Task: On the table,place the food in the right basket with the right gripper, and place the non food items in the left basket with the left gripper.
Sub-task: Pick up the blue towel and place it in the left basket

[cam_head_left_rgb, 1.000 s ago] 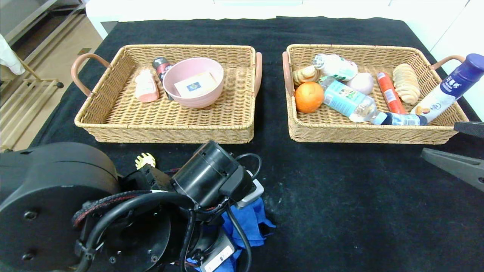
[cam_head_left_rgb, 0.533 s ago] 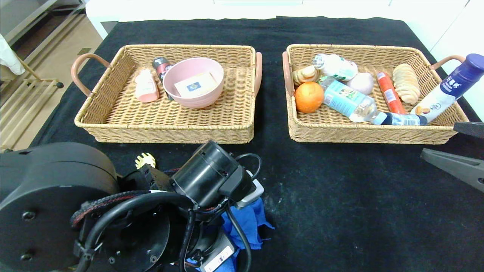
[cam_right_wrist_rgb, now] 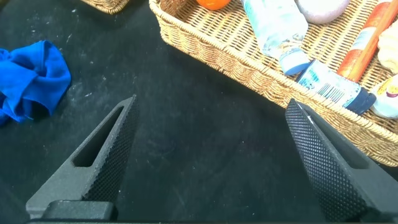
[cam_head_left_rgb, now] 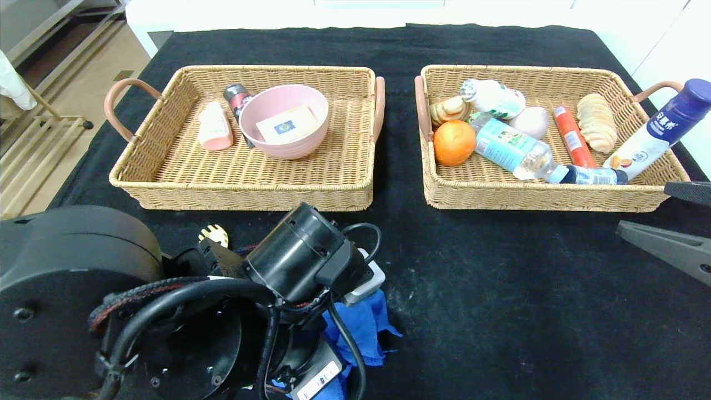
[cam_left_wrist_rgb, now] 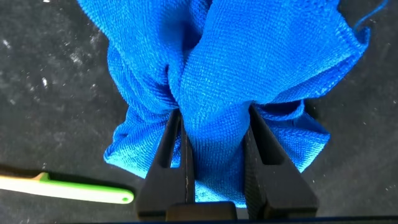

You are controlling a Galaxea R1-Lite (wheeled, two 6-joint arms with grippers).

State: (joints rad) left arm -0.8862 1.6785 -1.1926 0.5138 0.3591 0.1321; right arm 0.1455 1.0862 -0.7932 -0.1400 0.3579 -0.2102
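My left gripper (cam_left_wrist_rgb: 214, 115) is shut on a bunched blue cloth (cam_left_wrist_rgb: 249, 50) over the black table (cam_head_left_rgb: 500, 305), near its front edge; in the head view my arm hides the fingers and only part of the cloth (cam_head_left_rgb: 361, 328) shows. My right gripper (cam_head_left_rgb: 642, 206) is open and empty at the table's right side, just in front of the right basket (cam_head_left_rgb: 533, 199); the right wrist view (cam_right_wrist_rgb: 211, 102) shows bare table between its fingers. In that basket lie the clear water bottle (cam_head_left_rgb: 514, 150), the white bottle with a dark-blue cap (cam_head_left_rgb: 652, 133) and the small green-labelled bottle (cam_head_left_rgb: 491, 97). No pear shows.
The left basket (cam_head_left_rgb: 250, 189) holds a pink bowl (cam_head_left_rgb: 284, 119) with a box in it, a small pink bottle (cam_head_left_rgb: 214, 128) and a dark can (cam_head_left_rgb: 237, 99). The right basket also holds an orange (cam_head_left_rgb: 454, 143), pastries and a red stick. A yellow-green utensil (cam_head_left_rgb: 214, 236) lies beside my left arm.
My left arm has shifted slightly up and left with the blue cloth in its grip. The right gripper has barely moved.
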